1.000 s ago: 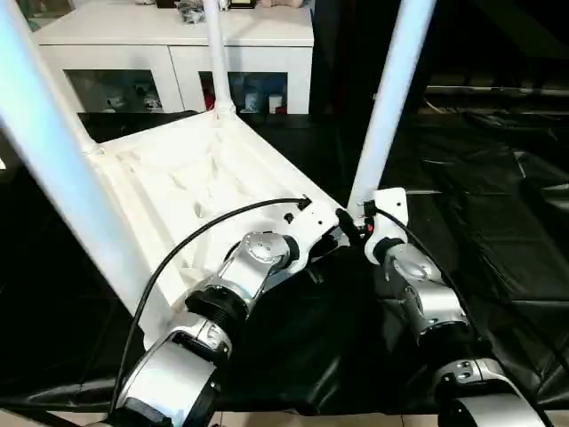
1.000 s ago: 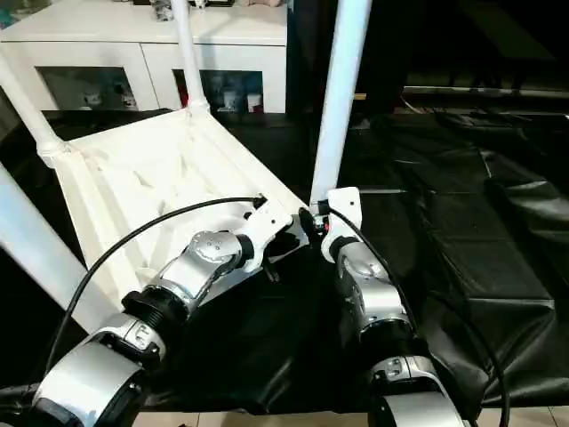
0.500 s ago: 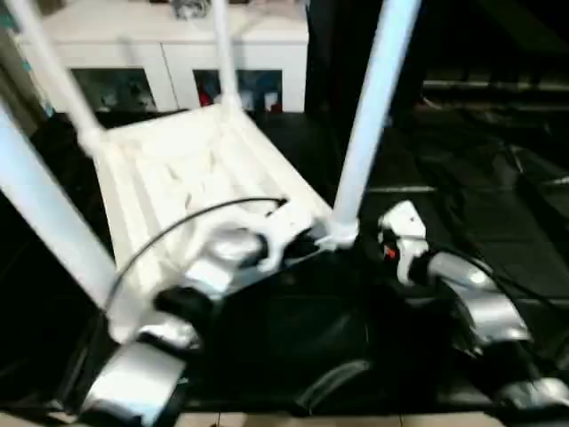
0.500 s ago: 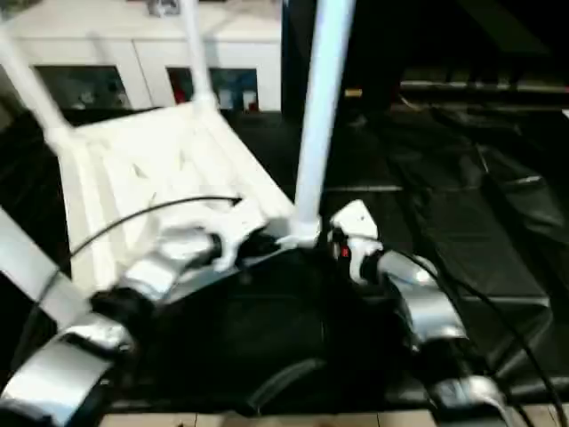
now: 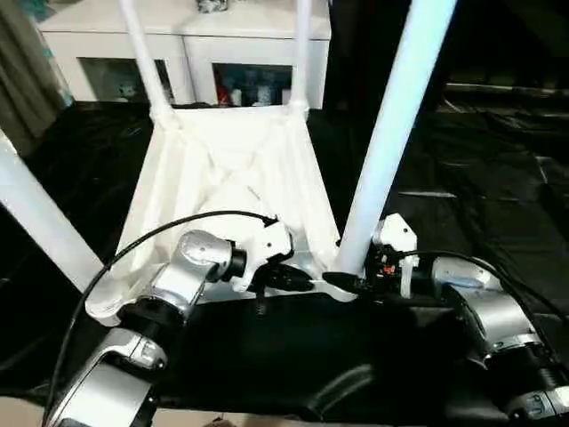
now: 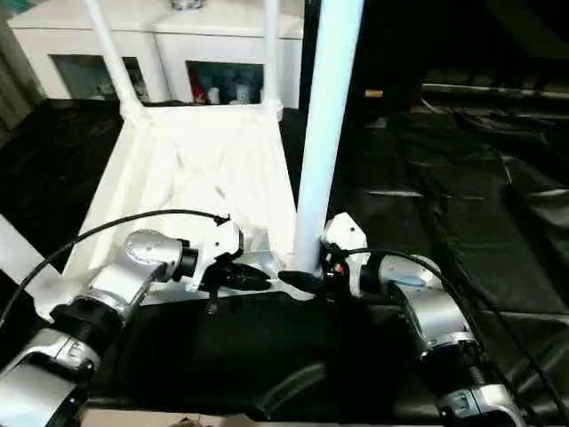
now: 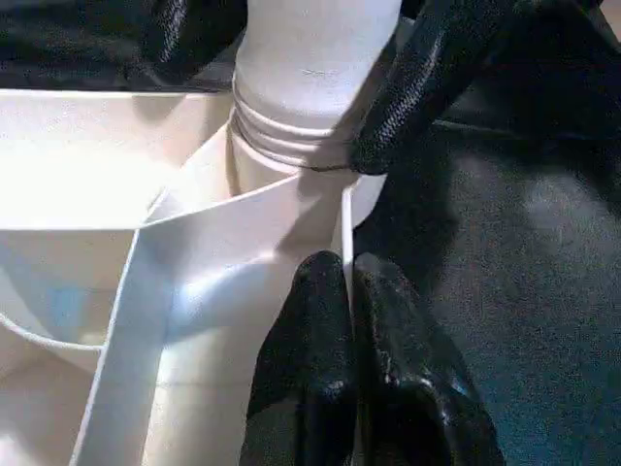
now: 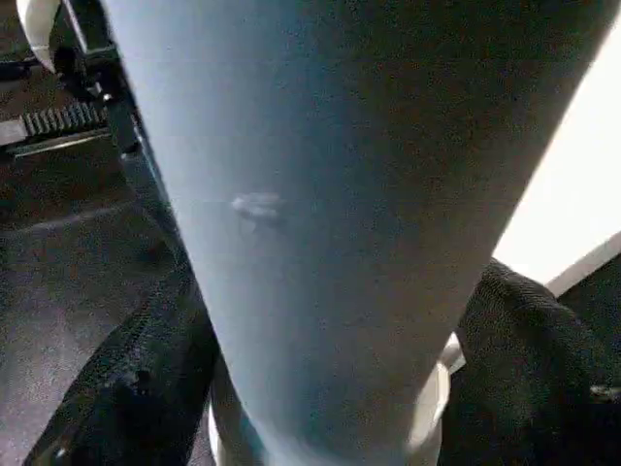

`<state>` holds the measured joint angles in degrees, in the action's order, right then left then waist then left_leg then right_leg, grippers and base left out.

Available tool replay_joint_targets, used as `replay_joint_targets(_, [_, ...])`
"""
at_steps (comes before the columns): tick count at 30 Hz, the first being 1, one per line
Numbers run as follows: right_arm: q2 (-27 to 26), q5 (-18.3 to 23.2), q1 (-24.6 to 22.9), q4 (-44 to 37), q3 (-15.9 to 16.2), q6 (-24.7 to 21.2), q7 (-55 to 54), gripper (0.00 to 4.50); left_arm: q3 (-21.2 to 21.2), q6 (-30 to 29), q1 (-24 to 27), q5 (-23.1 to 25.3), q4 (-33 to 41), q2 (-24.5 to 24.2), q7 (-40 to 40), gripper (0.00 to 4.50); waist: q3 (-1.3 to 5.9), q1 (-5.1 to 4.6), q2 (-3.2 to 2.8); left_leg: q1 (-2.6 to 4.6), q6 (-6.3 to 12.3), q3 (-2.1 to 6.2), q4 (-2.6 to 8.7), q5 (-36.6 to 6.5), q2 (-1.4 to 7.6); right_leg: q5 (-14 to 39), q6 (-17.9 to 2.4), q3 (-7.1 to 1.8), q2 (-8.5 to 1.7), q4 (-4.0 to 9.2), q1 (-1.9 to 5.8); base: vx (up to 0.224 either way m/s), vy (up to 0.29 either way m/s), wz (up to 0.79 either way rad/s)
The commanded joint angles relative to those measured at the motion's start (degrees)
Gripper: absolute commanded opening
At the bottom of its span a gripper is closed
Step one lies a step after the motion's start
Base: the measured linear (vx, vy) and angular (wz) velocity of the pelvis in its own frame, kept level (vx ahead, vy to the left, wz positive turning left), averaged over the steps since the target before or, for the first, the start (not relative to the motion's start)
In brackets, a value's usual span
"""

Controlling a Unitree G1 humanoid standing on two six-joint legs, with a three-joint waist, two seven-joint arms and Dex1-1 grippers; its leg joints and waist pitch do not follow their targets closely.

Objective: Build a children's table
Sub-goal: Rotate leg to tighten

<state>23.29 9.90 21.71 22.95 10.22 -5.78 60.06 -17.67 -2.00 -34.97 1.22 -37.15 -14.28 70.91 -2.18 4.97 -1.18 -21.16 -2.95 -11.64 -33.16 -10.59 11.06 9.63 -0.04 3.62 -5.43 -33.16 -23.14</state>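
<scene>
The children's table (image 5: 227,182) lies upside down on a black sheet (image 5: 498,205), its ribbed underside facing up and its four white legs standing up from the corner sockets. The left gripper (image 7: 347,291) has its two black fingers pressed together, pinching the thin edge wall of the tabletop right beside the near right corner socket. The right gripper (image 5: 342,283) comes in from the other side with its fingers (image 8: 146,388) spread around the base of the near right leg (image 5: 391,133), one finger on each side, close against it where it enters the socket. A black cable (image 5: 151,245) arcs over the left forearm. A white cabinet (image 5: 191,53) with glass doors stands behind the table.
</scene>
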Motion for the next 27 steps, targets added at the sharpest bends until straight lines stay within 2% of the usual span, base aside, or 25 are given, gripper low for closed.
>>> replay_joint_targets(1, [-0.09,-1.47,0.99,0.72,1.37,0.55,0.00,3.65,-0.12,-0.40,0.87,-1.66,1.00,0.91,0.69,0.00,3.21,-0.17,1.25,0.68,3.95,0.84,3.72,-10.77,2.41,12.74,-12.99,-2.18,-3.13,3.23,2.59,0.000,0.000,0.00])
replay_joint_targets(2, [-0.08,-1.52,1.00,0.75,1.43,0.52,0.03,3.39,-0.12,-0.42,0.87,-1.65,1.02,0.92,0.66,0.00,3.23,-0.14,1.23,0.65,4.11,0.84,3.68,-10.26,2.39,12.25,-12.96,-2.18,-3.09,3.15,2.63,0.000,0.000,0.00])
replay_joint_targets(7, [-0.22,-2.12,1.24,1.46,1.57,0.86,-0.26,3.14,-0.07,-0.49,0.95,-1.49,1.16,0.91,0.08,0.00,3.18,-0.22,1.24,0.68,4.38,0.85,3.68,-10.42,2.41,12.64,-12.86,-2.13,-3.05,3.19,2.60,0.000,0.000,0.00])
replay_joint_targets(8, [-0.29,-2.14,1.32,1.67,1.54,1.00,-0.21,2.93,-0.03,-0.56,1.02,-1.45,1.28,0.92,-0.13,0.00,3.18,-0.21,1.21,0.70,4.28,0.86,3.68,-10.68,2.41,13.15,-12.75,-2.14,-3.08,3.25,2.59,0.000,0.000,0.00])
replay_joint_targets(18, [-1.43,-1.41,0.96,2.33,0.90,0.96,-0.99,2.76,0.05,-1.04,1.40,-1.03,1.26,1.15,-1.46,0.00,3.35,-0.31,1.15,0.59,4.88,0.83,3.46,-9.32,2.33,10.77,-13.46,-2.09,-2.97,2.93,2.77,0.000,0.000,0.00])
replay_joint_targets(20, [-3.61,-2.45,1.34,5.05,-0.64,0.32,-7.54,2.76,0.27,-0.99,0.60,1.33,-1.10,2.33,-7.60,0.00,3.22,-0.63,1.00,0.60,4.52,0.88,3.57,-9.98,2.32,11.39,-13.47,-2.10,-2.94,3.09,2.58,0.000,0.000,0.00])
replay_joint_targets(22, [-6.34,-4.47,2.29,9.29,-2.42,-0.18,-17.19,2.75,1.19,-1.50,-0.43,2.91,-3.74,4.51,-14.99,0.00,3.05,-1.13,0.97,0.64,3.05,1.04,3.79,-12.07,2.13,15.01,-12.84,-2.06,-3.03,3.49,2.57,0.000,0.000,0.00])
replay_joint_targets(23, [-6.34,-4.47,2.29,9.29,-2.42,-0.18,-17.19,2.75,1.19,-1.50,-0.43,2.91,-3.74,4.51,-14.99,0.00,3.00,-1.68,1.08,0.76,2.00,1.11,3.89,-13.35,1.94,17.89,-11.94,-1.96,-2.95,3.86,2.52,0.000,0.000,0.00])
replay_joint_targets(24, [-8.60,-5.16,2.70,11.67,-3.88,-0.72,-23.95,2.75,1.78,-2.68,-0.96,3.29,-4.87,6.69,-19.32,0.00,3.00,-1.95,1.13,0.78,1.56,1.24,3.92,-14.28,1.94,20.10,-11.07,-1.94,-3.06,4.13,2.60,0.000,0.000,0.00])
replay_joint_targets(25, [-8.94,-5.15,2.79,11.95,-4.17,-0.78,-24.96,2.75,1.83,-2.80,-1.05,3.35,-5.03,7.00,-19.93,0.00,2.95,-2.07,1.08,0.86,1.42,1.20,3.94,-14.35,1.99,20.49,-10.84,-2.04,-3.06,4.24,2.45,0.000,0.000,0.00])
replay_joint_targets(27, [-12.75,-5.00,3.79,14.74,-7.50,-1.78,-36.23,2.75,2.42,-4.23,-2.08,4.27,-7.06,10.61,-27.31,0.00,2.80,-2.49,0.77,1.01,0.95,1.30,4.05,-16.10,1.90,22.68,-10.23,-2.04,-2.97,4.56,2.08,0.000,0.000,0.00])
